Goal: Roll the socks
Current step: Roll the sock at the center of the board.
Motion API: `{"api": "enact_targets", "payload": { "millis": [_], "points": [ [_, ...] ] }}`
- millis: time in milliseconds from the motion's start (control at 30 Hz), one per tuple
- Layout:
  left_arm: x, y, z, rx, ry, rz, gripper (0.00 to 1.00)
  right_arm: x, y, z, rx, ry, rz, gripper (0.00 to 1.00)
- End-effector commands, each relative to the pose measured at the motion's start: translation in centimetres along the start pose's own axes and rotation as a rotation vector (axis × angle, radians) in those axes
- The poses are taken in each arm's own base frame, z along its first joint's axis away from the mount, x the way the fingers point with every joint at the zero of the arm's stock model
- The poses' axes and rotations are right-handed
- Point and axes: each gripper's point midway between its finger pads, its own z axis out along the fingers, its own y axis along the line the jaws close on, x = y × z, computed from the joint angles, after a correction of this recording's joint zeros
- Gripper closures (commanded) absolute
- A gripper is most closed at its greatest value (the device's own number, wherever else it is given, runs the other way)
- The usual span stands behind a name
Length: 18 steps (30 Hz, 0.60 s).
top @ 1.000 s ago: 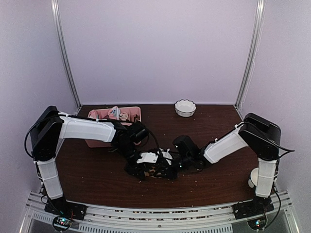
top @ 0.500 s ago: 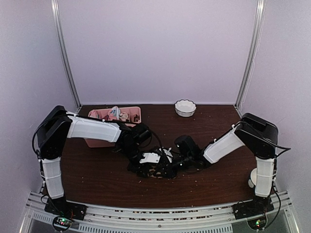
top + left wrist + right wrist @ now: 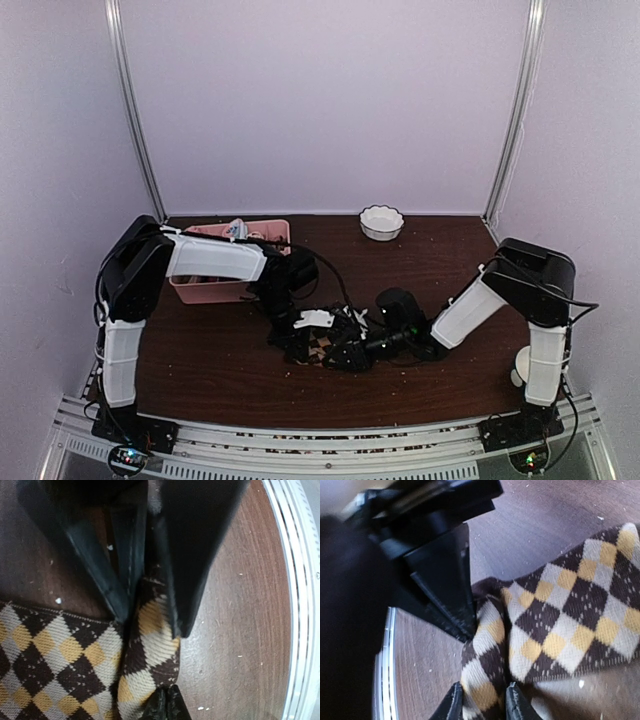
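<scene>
The dark brown sock with tan argyle diamonds (image 3: 322, 347) lies on the table's middle, near the front. It fills the left wrist view (image 3: 55, 670) and the right wrist view (image 3: 570, 615). One raised fold of it runs between the two grippers. My left gripper (image 3: 298, 336) is shut on one end of that fold (image 3: 150, 622). My right gripper (image 3: 358, 350) is opening at the other end (image 3: 485, 702), and its tips show in the left wrist view (image 3: 165, 706). The two grippers face each other, tips almost touching. I cannot make out the plain tan sock.
A pink divided tray (image 3: 215, 290) with small bundles stands at the back left, behind the left arm. A white bowl (image 3: 381, 222) stands at the back middle. A white object (image 3: 521, 366) sits by the right arm's base. The metal front rail (image 3: 300, 605) runs close by.
Both grippers and the sock have stayed in about the same place. The left arm has stretched further over, and the right arm has drawn back to the right.
</scene>
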Motion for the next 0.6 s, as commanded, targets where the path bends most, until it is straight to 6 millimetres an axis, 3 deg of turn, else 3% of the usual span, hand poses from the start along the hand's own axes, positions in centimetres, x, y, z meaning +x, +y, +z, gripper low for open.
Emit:
{"api": "enact_targets", "payload": {
  "millis": [0,33,67,333,500,567],
  "points": [
    [4.0,1.0,2.2,0.039,0.135,-0.131,1.00,6.8,-2.6,-1.9,0.150,0.144,0.096,0.65],
    [3.9,0.9,2.2,0.059,0.134,-0.146,1.00,6.5,-2.8,-2.6,0.183,0.112,0.062,0.29],
    [3.8,0.9,2.3,0.072,0.130,-0.159,0.99,6.2,-2.7,-3.3,0.201,0.084,0.031,0.04],
    [3.3,2.3,2.2,0.137,0.096,-0.278,0.95,6.6,-4.2,-6.8,0.390,0.026,-0.043,0.00],
    [3.2,2.2,2.1,0.157,0.089,-0.297,0.94,3.2,-4.5,-11.7,0.758,-0.140,-0.199,0.00],
    [3.3,2.2,2.2,0.160,0.090,-0.299,0.94,1.4,-4.6,-14.5,0.876,-0.313,-0.134,0.00]
  ]
}}
